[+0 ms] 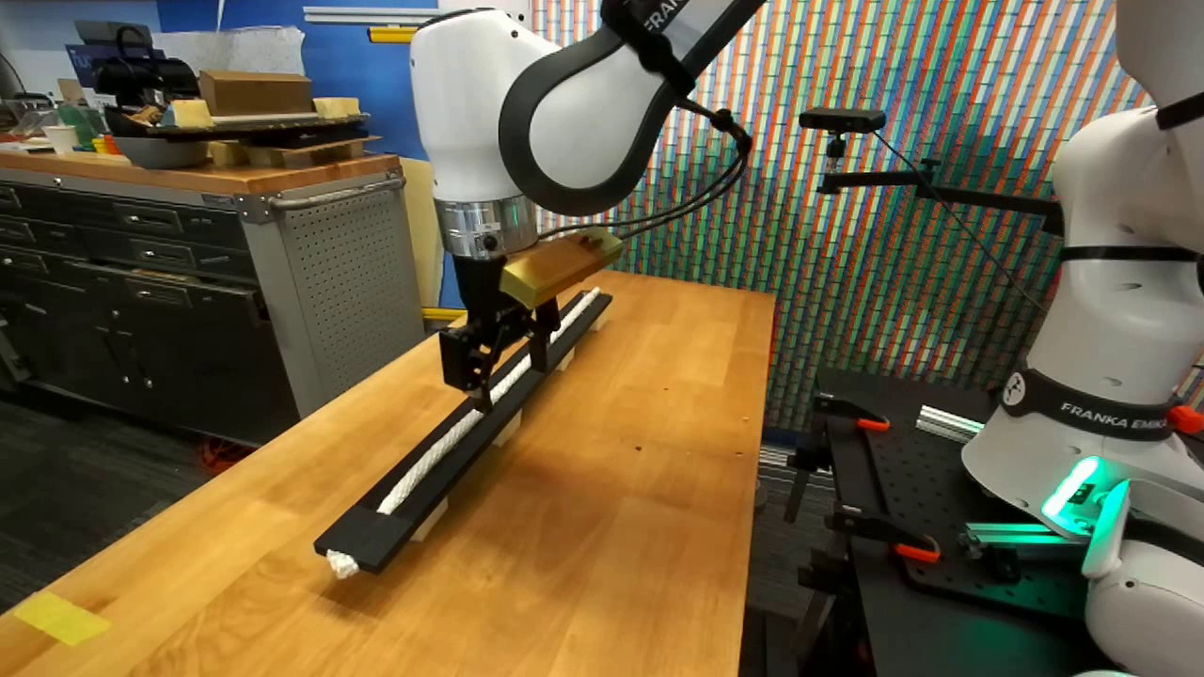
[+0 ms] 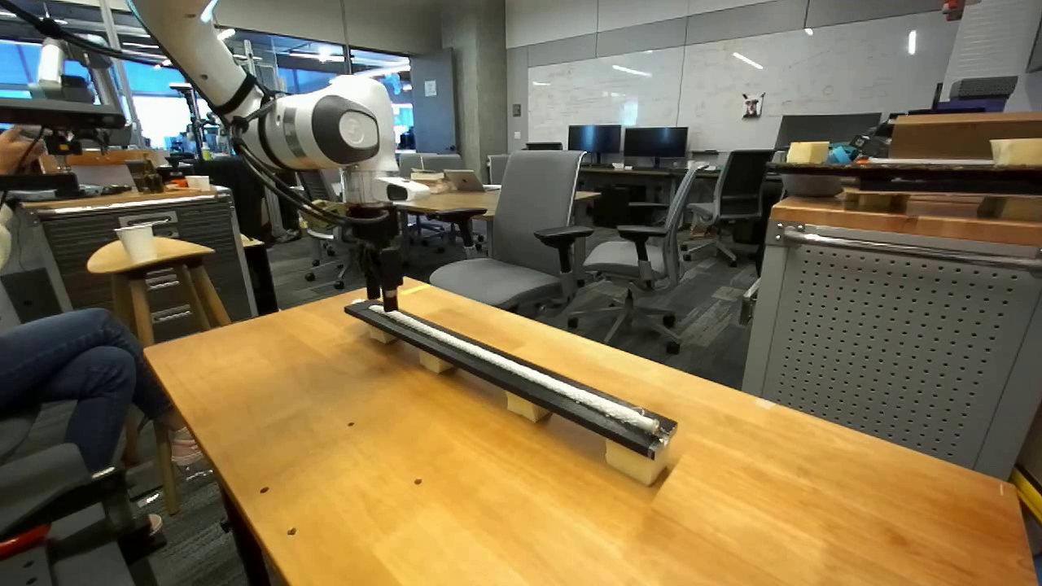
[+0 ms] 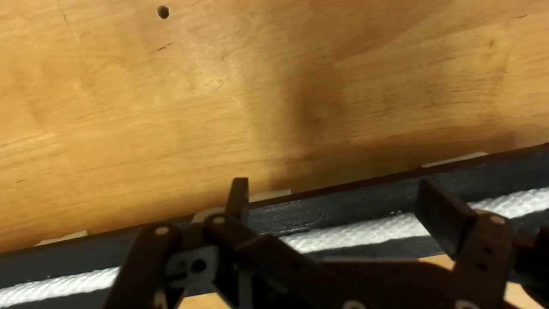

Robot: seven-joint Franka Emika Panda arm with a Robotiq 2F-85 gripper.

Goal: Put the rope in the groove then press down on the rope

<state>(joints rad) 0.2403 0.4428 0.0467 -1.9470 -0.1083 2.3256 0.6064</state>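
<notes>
The white rope (image 1: 437,451) lies lengthwise in the groove (image 3: 296,229) of the long black bar (image 1: 372,531), in both exterior views and the wrist view. At the bar's near end in an exterior view, a short stretch of rope is hidden under black, and a white tuft shows below that end. My gripper (image 1: 511,384) points down over the bar, its fingers (image 3: 446,214) spread apart along the rope. Between them the rope (image 3: 360,234) passes ungripped. The fingertips are at or just above the rope; contact I cannot tell.
Cream blocks (image 2: 635,465) prop the bar up off the wooden table (image 2: 391,529). Yellow tape (image 1: 62,618) marks the tabletop. A Franka base (image 1: 1082,414) and a camera on a bracket (image 1: 842,120) stand beside the table. Grey chairs (image 2: 537,207) and a seated person's legs (image 2: 89,382) are near it.
</notes>
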